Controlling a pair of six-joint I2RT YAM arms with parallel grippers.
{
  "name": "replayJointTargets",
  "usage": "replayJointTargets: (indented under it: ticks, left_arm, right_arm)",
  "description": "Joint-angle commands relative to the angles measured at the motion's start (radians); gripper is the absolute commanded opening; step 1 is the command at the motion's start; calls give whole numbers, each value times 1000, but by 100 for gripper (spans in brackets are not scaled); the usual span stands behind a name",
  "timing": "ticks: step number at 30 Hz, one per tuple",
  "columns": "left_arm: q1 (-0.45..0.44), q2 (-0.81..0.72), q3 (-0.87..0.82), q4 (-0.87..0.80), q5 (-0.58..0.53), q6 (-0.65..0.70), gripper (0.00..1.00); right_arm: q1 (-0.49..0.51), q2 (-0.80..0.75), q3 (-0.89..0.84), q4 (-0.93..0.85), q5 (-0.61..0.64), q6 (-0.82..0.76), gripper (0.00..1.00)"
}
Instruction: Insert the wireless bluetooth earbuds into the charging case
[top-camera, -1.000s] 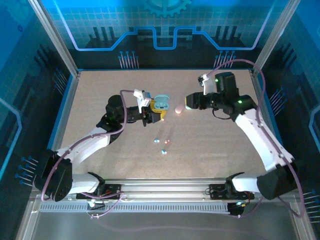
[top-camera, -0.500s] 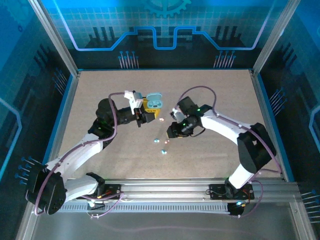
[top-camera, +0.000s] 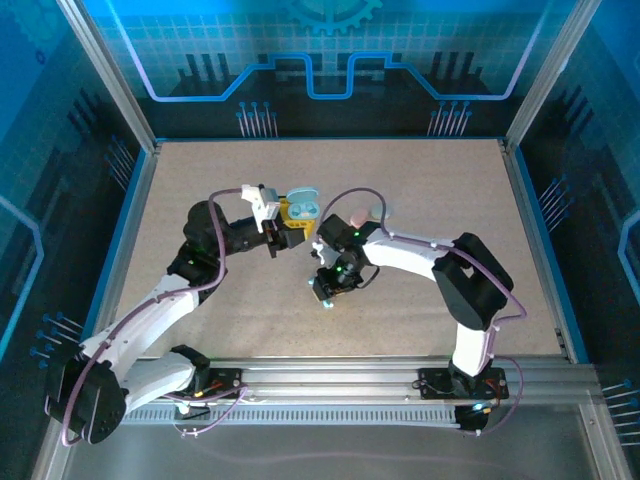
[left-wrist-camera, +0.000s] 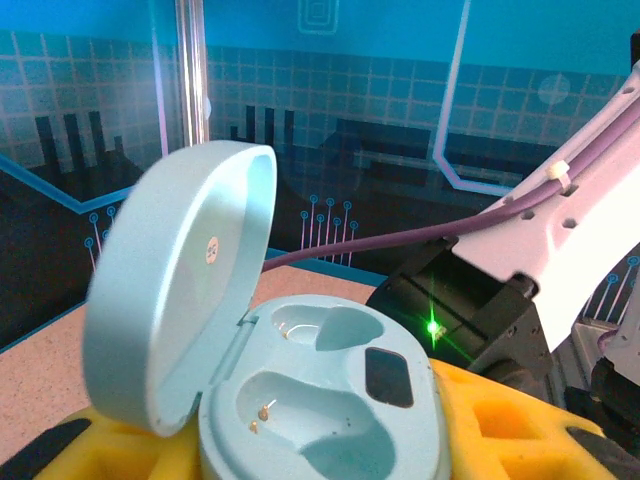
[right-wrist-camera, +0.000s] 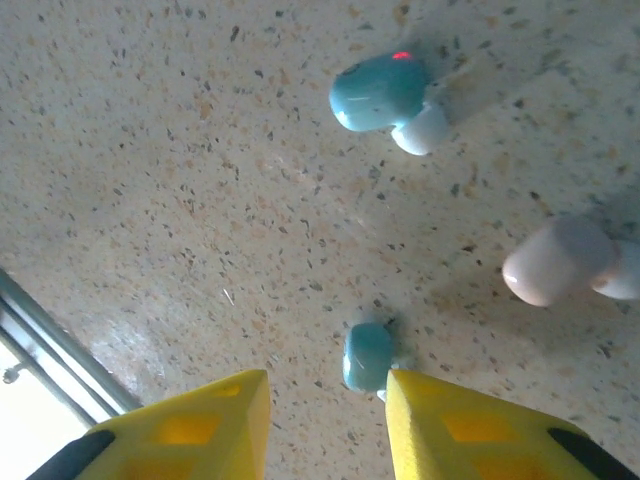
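My left gripper (top-camera: 297, 216) is shut on the light-blue charging case (left-wrist-camera: 330, 400), its yellow fingers (left-wrist-camera: 520, 420) pressed against both sides. The lid (left-wrist-camera: 170, 280) stands open and both wells are empty. My right gripper (top-camera: 326, 291) points down at the table, open. In the right wrist view a teal earbud (right-wrist-camera: 368, 356) lies on the table between the yellow fingertips (right-wrist-camera: 470, 430), against the inner edge of the right-hand one and well apart from the other. A second teal earbud (right-wrist-camera: 380, 92) and a pink earbud (right-wrist-camera: 555, 260) lie farther out.
A pink pebble-shaped case (top-camera: 358, 215) lies behind the right arm's wrist, close to the held case. The right forearm (top-camera: 410, 255) stretches across the table's middle. The metal rail (right-wrist-camera: 40, 350) of the near edge shows at the left of the right wrist view.
The right arm has swung from the far right to the table's middle and lowered over the earbuds, its jaws narrowing. The left arm has drawn the case slightly left.
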Motion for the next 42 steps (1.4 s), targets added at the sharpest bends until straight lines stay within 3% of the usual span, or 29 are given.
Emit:
replayJointTargets:
  ticks: [1,17,29,42]
  left_arm:
    - [6,-18,17,-11,-6,30,35]
    - [5,-14,21,-13,-1,28,35]
    - [7,-10,24,-13,1,27,35]
    - [6,-5,26,-14,-1,25,35]
  right_arm:
    - [31,38,54,-65,59,-33,37]
    - [89,143,164,-157,195,-64,34]
    - [97,152,165,-181,204,-72,27]
    - [103,179,174,-190,206,-71,27]
